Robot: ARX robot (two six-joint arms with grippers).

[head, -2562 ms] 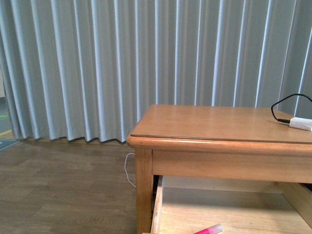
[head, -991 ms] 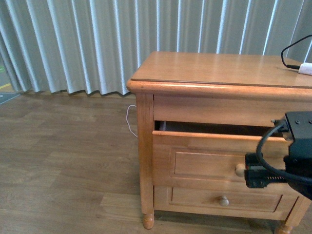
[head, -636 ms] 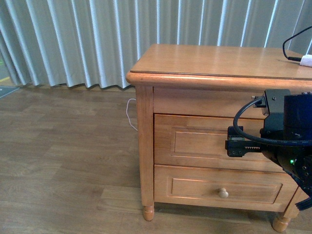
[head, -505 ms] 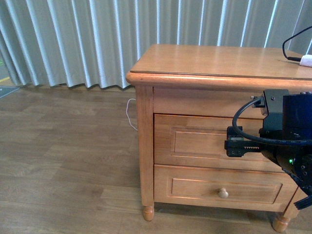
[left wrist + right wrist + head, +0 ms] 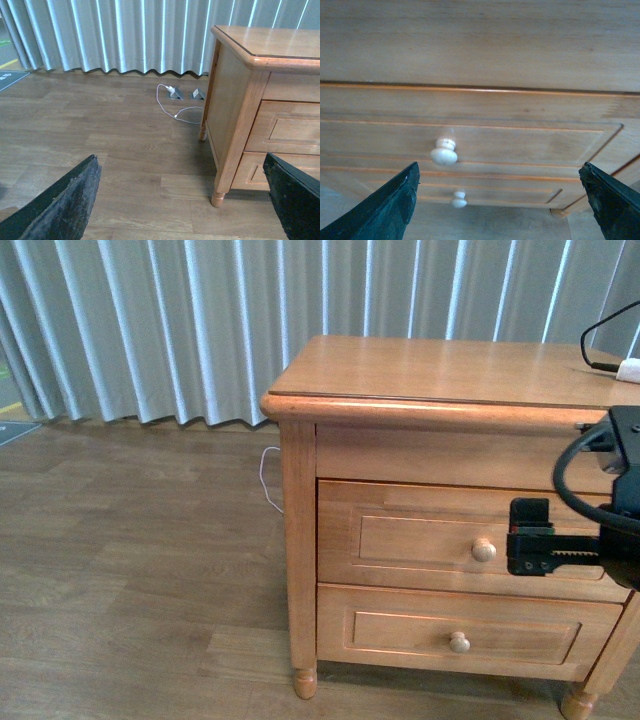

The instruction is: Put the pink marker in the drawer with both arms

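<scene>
The honey-coloured wooden cabinet [image 5: 440, 370] stands at the right of the front view. Its top drawer [image 5: 410, 535] is shut, its round knob [image 5: 484, 550] showing. The pink marker is out of view. My right gripper [image 5: 535, 538] is open and empty, a short way to the right of the knob and in front of the drawer face. In the right wrist view the open gripper [image 5: 500, 210] faces the drawer front [image 5: 520, 142] with its knob [image 5: 443, 152] off to one side. My left gripper [image 5: 182, 205] is open and empty above the wooden floor, beside the cabinet's corner leg [image 5: 218, 197].
The bottom drawer [image 5: 400, 625] with its knob [image 5: 459, 642] is shut. A white plug on a black cable [image 5: 628, 368] lies on the cabinet top. Grey curtains [image 5: 150, 320] hang behind. A white cord [image 5: 172, 107] and floor sockets [image 5: 197, 93] lie near the cabinet.
The top drawer was open with the pink marker inside; it has been pushed shut. My right gripper has backed off to the right, uncovering the knob.
</scene>
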